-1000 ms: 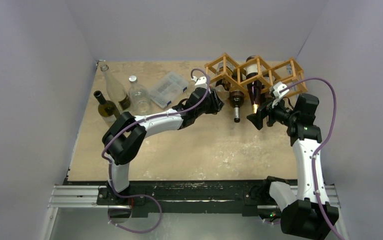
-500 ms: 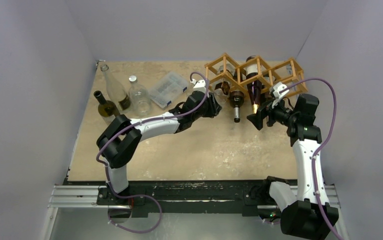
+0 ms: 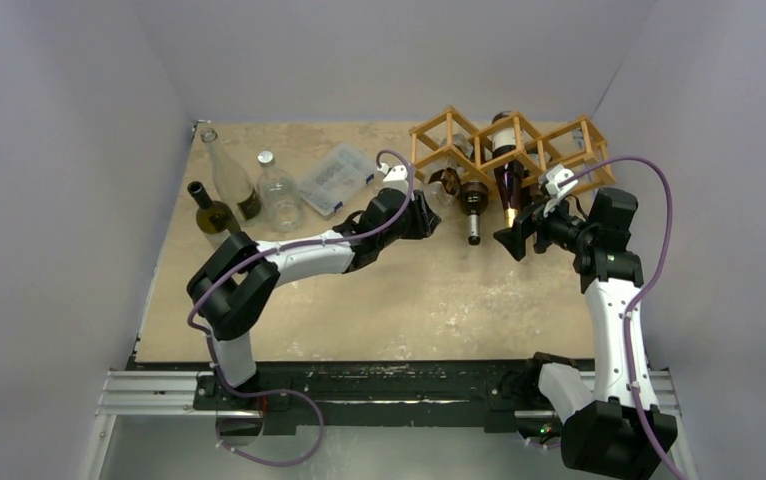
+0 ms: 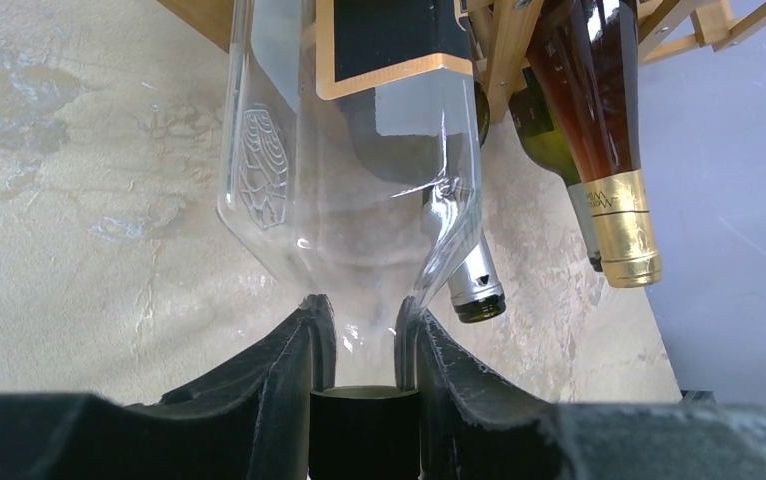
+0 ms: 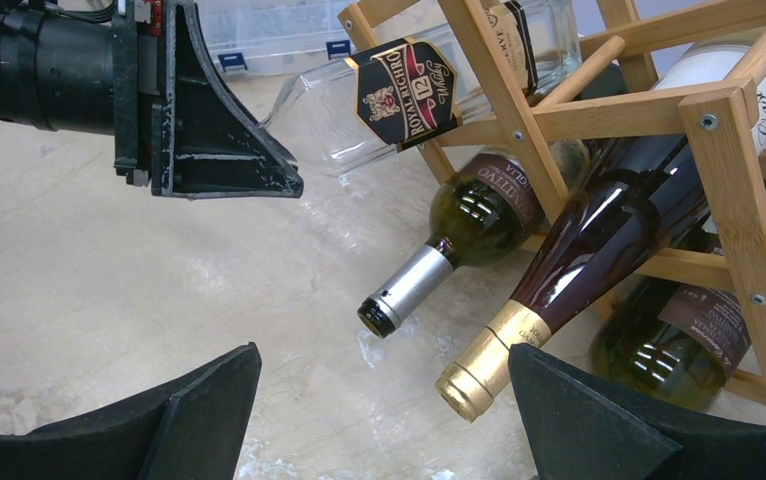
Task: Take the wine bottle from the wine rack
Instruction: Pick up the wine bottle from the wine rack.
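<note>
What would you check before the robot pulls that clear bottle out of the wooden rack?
1. Left jaws closed around the clear bottle neck: ok.
2. Bottle out of the wine rack: not ok, its body is partly inside a cell.
3. Gap to the silver-capped bottle beside it: cannot tell, they look very close.
4. Right jaws open, holding nothing: ok.
5. Bare table toward the arm to pull across: ok.
</note>
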Tool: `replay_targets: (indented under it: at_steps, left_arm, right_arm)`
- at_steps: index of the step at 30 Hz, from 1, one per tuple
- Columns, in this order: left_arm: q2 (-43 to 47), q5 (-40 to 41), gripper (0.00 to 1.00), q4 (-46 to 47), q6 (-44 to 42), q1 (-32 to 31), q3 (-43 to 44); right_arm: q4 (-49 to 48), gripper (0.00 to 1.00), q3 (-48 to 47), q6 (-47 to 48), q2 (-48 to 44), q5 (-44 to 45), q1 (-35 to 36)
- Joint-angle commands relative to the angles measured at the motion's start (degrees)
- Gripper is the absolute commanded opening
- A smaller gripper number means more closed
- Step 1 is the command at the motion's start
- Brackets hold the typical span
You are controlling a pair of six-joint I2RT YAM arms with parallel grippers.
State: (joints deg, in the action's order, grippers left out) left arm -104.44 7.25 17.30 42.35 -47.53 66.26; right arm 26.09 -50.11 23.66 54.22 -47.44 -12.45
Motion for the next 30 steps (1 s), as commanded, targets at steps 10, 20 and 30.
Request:
replay_targets:
  at_steps: [10, 20, 30]
  left_arm:
    - [8.51, 2.95, 0.00, 10.18, 0.44, -0.54, -4.86]
    - [10.60, 4.30, 0.00, 12.24, 1.35, -0.83, -8.18]
    - [12.07, 5.30, 0.00, 13.53, 1.41, -0.93, -10.12]
  right_arm:
    - [-1.64, 0.99, 0.53, 0.86, -0.69, -0.42, -0.21]
    - [-1.59, 0.99, 0.69, 1.01, -0.16, -0.72, -0.21]
    - [-1.40, 0.99, 0.80, 1.37, 0.36, -0.99, -0.20]
